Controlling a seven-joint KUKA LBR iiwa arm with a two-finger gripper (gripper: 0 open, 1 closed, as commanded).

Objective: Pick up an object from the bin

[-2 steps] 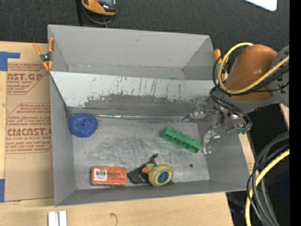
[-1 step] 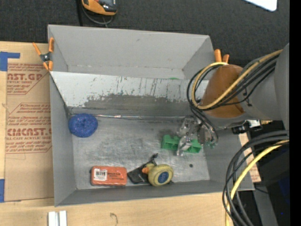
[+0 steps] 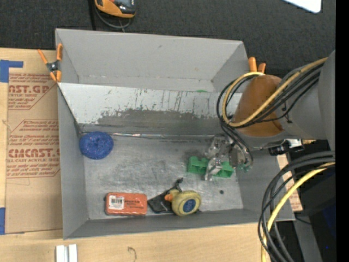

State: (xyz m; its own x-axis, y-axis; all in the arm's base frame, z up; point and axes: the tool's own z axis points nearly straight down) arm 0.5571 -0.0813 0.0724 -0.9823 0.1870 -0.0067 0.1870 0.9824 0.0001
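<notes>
My gripper [image 3: 217, 167] is low in the right part of the bin, its metal fingers down on a green plastic piece [image 3: 197, 165] that lies on the floor there. The fingers stand on either side of the green piece's right half, with part of it between them. The green piece rests on the bin floor. A little in front of it, near the front wall, lies a yellow tape measure [image 3: 184, 203] with a blue centre and a black clip.
An orange rectangular block with a white label [image 3: 126, 204] lies at the front left. A blue rounded sponge-like ball [image 3: 96, 145] sits at the left wall. The arm with its orange cover and cables comes in over the right rim.
</notes>
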